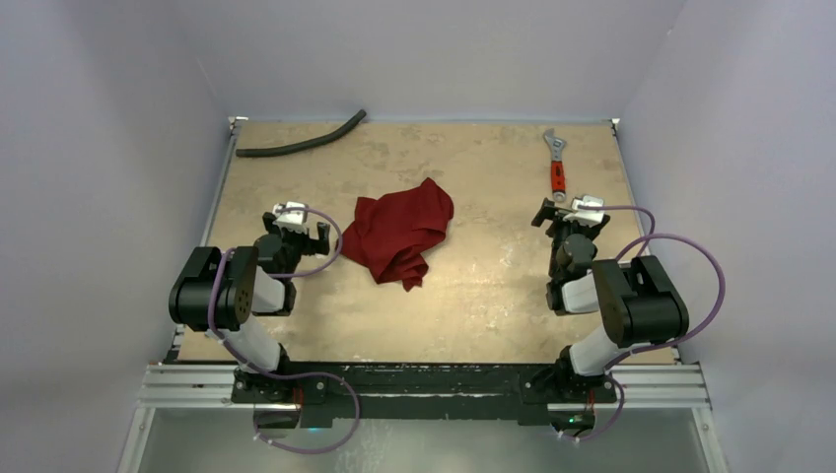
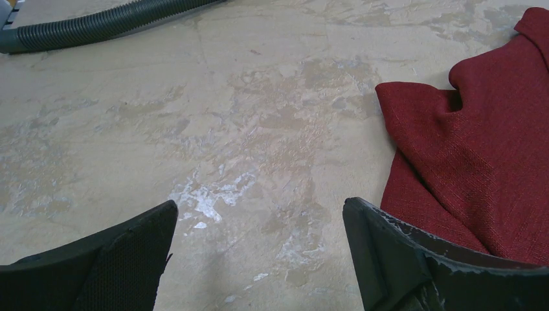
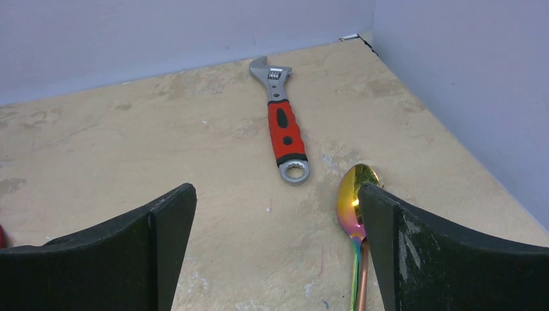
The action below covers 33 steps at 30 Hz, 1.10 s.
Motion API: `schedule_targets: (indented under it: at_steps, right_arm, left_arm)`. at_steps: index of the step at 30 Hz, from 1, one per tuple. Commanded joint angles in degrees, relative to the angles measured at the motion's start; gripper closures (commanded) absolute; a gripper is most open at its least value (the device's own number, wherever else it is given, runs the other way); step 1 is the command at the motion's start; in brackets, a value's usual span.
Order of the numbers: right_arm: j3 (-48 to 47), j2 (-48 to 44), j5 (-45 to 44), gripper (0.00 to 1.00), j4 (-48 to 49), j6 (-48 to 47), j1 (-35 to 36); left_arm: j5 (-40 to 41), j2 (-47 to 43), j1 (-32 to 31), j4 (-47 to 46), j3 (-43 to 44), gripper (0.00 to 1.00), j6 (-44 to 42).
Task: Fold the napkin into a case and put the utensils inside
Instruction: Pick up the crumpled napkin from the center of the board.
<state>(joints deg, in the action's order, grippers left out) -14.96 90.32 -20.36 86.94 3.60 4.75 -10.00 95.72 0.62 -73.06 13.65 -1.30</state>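
The dark red napkin (image 1: 402, 233) lies crumpled in a loose heap at the table's middle; it also shows at the right of the left wrist view (image 2: 472, 168). My left gripper (image 1: 299, 229) is open and empty, low over bare table just left of the napkin. My right gripper (image 1: 569, 219) is open and empty at the right. A shiny gold, iridescent spoon (image 3: 353, 201) lies on the table beside my right gripper's right finger (image 3: 421, 253), which hides part of it. The spoon is hidden under that arm in the top view. Another utensil with a copper-coloured handle shows beside the spoon in the right wrist view, partly hidden.
A red-handled silver wrench (image 1: 557, 166) lies at the back right, also in the right wrist view (image 3: 283, 126). A black ribbed hose (image 1: 306, 143) lies along the back left, also in the left wrist view (image 2: 97, 26). Walls enclose the table (image 1: 473, 296) on three sides.
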Motion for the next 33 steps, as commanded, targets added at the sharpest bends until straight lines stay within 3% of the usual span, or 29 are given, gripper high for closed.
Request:
schedule_targets:
  at_steps: [1, 14, 17, 19, 20, 23, 25, 28, 29, 30, 31, 33]
  right_arm:
    - [0.28, -0.25, -0.29, 0.01, 3.81, -1.12, -0.01]
    - [0.1, -0.27, -0.29, 0.01, 3.56, -1.13, -0.01]
    - [0.13, -2.25, -3.97, 0.01, 1.9, -0.22, 0.24]
    - [1.74, -3.55, -1.84, 0.02, 5.06, -1.97, 0.4]
    - [1.82, -5.24, -4.86, 0.02, 3.84, -2.35, 1.75]
    - [-2.11, -12.75, -9.53, 0.01, -12.76, 1.55, 2.19]
    - [-5.01, -17.85, -9.93, 0.02, -24.74, 9.56, 2.13]
    - [-10.41, -22.13, -7.43, 0.02, -35.36, 11.81, 2.1]
    - [-12.03, -21.48, -9.31, 0.01, -36.76, 16.34, 2.1]
    - [-15.22, -21.11, -14.36, 0.01, -46.8, 29.05, 1.87]
    - [-19.41, -21.17, -13.92, 0.02, -54.69, 37.49, 0.88]
    - [-24.35, -20.46, -2.34, 0.02, -57.89, 31.34, -0.17]
  left_arm:
    - [-0.04, -0.66, -0.19, -1.99, 0.86, 0.01, -0.46]
    - [-0.17, -0.7, -0.19, -1.94, 0.94, 0.01, -0.4]
    - [-0.23, -1.26, 0.15, -0.97, 1.42, 0.01, 0.42]
    - [0.93, -4.29, 0.88, 5.78, 4.25, 0.01, 0.9]
    - [1.36, -5.9, 0.95, 12.0, 6.57, 0.01, 0.87]
    - [0.66, -9.15, 0.96, 34.79, 16.3, 0.02, -2.72]
    - [1.0, -9.65, 0.96, 45.09, 21.24, 0.01, -4.12]
    - [-0.71, -10.21, 0.96, 57.87, 27.29, 0.01, -6.17]
    - [-1.86, -10.48, 1.0, 61.77, 29.16, 0.01, -6.7]
    - [-2.9, -10.92, 0.96, 65.19, 30.93, 0.01, -6.74]
    - [-4.29, -11.57, 0.96, 68.05, 32.62, 0.01, -6.98]
    - [-7.79, -13.42, 1.0, 72.53, 34.44, 0.01, -7.63]
